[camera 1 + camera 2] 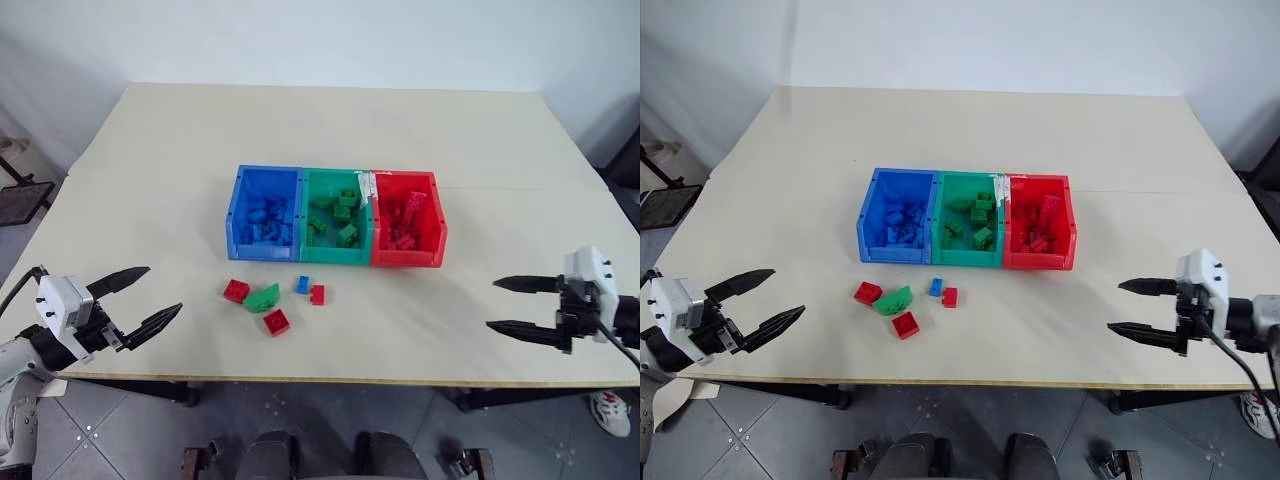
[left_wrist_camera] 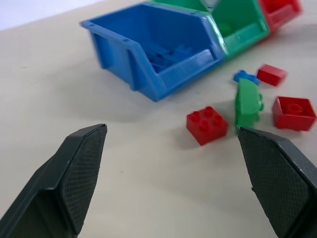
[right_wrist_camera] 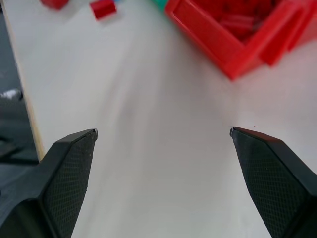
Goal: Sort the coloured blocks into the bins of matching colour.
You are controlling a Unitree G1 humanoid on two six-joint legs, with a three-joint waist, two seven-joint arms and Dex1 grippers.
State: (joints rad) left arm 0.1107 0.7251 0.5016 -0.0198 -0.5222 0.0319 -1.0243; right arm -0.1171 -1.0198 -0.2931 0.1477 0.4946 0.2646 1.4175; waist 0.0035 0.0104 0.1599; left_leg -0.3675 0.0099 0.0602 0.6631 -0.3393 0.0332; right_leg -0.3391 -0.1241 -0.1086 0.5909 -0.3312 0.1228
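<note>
Three bins stand side by side mid-table: blue bin, green bin, red bin, each holding several bricks of its own colour. In front of them lie loose blocks: a red brick, a curved green brick, a small blue brick, a small red brick and a red brick. My left gripper hangs open at the front left table edge, pointing toward the loose blocks. My right gripper is open at the front right, empty.
The pale table stretches wide behind and beside the bins. Its front edge runs just past both grippers. A dark stand sits off the table's left side.
</note>
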